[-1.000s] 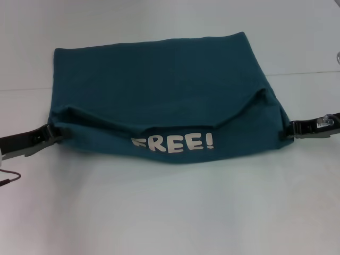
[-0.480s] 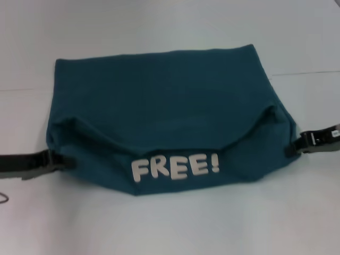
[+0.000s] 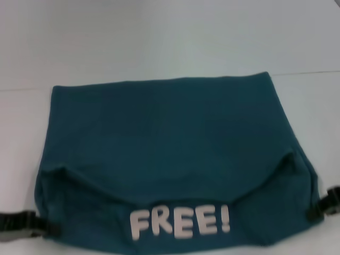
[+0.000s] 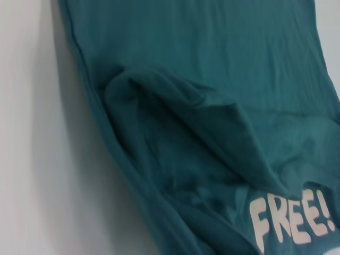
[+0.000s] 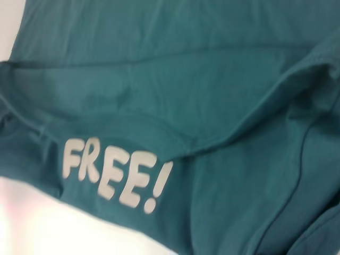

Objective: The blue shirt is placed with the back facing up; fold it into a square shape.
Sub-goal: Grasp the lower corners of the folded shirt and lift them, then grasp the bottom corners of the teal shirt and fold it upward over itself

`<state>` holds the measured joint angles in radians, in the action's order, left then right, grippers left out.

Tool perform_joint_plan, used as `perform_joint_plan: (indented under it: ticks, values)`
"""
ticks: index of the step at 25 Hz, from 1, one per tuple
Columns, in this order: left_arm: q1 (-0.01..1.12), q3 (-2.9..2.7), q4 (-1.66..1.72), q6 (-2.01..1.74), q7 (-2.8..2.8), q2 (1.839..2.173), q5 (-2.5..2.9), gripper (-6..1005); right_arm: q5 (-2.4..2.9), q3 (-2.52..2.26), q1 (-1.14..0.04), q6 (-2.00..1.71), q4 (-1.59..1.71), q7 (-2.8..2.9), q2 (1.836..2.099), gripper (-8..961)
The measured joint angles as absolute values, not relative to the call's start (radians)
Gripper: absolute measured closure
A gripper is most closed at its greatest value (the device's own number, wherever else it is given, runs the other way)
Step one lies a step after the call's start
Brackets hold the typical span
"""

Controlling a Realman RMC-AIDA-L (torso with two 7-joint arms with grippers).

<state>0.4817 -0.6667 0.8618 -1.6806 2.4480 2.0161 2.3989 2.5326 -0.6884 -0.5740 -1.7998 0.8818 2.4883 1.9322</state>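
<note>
With our left gripper [image 3: 45, 227] we are pinching the near left corner of the blue shirt [image 3: 170, 138], fingers clamped on the cloth, at the low left of the head view. The shirt is lying spread on the white table [image 3: 159, 42] in front of us, its near edge lifted and sagging between our arms so the white FREE! lettering [image 3: 180, 223] is showing. At the right, our right gripper [image 3: 319, 210] is gripping the near right corner likewise.
</note>
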Motion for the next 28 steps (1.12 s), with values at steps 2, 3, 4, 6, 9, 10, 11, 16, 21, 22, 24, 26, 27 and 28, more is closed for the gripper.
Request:
perform_joint_plan:
  ticks: [2, 3, 4, 6, 9, 10, 11, 16, 21, 22, 24, 26, 27, 28]
  values:
    - [0.464, -0.659, 0.881, -1.739, 2.441, 2.018, 2.422, 965, 2.534, -0.689, -0.557, -1.845, 0.878, 2.478, 1.93, 901]
    - [0.457, -0.653, 0.889, -1.767, 2.437, 2.018, 2.437, 965, 2.535, -0.689, -0.548, -1.866, 0.876, 2.473, 1.929, 900]
    - [0.451, -0.645, 0.899, -1.792, 2.432, 2.018, 2.456, 965, 2.536, -0.689, -0.539, -1.885, 0.876, 2.467, 1.929, 900]
    - [0.443, -0.63, 0.909, -1.83, 2.419, 2.018, 2.477, 965, 2.534, -0.687, -0.525, -1.917, 0.877, 2.454, 1.929, 899]
    - [0.444, -0.6, 0.911, -1.889, 2.366, 2.011, 2.487, 965, 2.527, -0.666, -0.517, -1.942, 0.875, 2.425, 1.93, 898]
    - [0.446, -0.592, 0.911, -1.898, 2.355, 2.008, 2.488, 965, 2.518, -0.646, -0.52, -1.95, 0.873, 2.409, 1.928, 897]
    - [0.455, -0.565, 0.911, -1.929, 2.328, 2.001, 2.488, 965, 2.501, -0.622, -0.525, -1.963, 0.871, 2.392, 1.925, 897]
    - [0.529, -0.444, 0.913, -2.031, 2.301, 1.94, 2.488, 966, 2.325, -0.559, -0.538, -1.983, 0.871, 2.375, 1.868, 895]
    - [0.607, -0.429, 0.915, -2.021, 2.362, 1.897, 2.517, 966, 2.206, -0.535, -0.559, -1.977, 0.87, 2.414, 1.817, 893]
    - [0.62, -0.43, 0.914, -2.014, 2.371, 1.892, 2.527, 966, 2.204, -0.528, -0.565, -1.974, 0.871, 2.42, 1.812, 892]
    - [0.64, -0.439, 0.909, -2.002, 2.382, 1.888, 2.544, 966, 2.213, -0.525, -0.573, -1.959, 0.869, 2.426, 1.81, 891]
    - [0.652, -0.452, 0.905, -1.988, 2.39, 1.888, 2.56, 966, 2.227, -0.528, -0.576, -1.946, 0.86, 2.427, 1.811, 891]
    - [0.654, -0.457, 0.905, -1.984, 2.393, 1.889, 2.564, 966, 2.235, -0.529, -0.578, -1.94, 0.853, 2.425, 1.812, 890]
    - [0.654, -0.457, 0.905, -1.984, 2.395, 1.889, 2.564, 966, 2.24, -0.528, -0.579, -1.938, 0.847, 2.423, 1.812, 890]
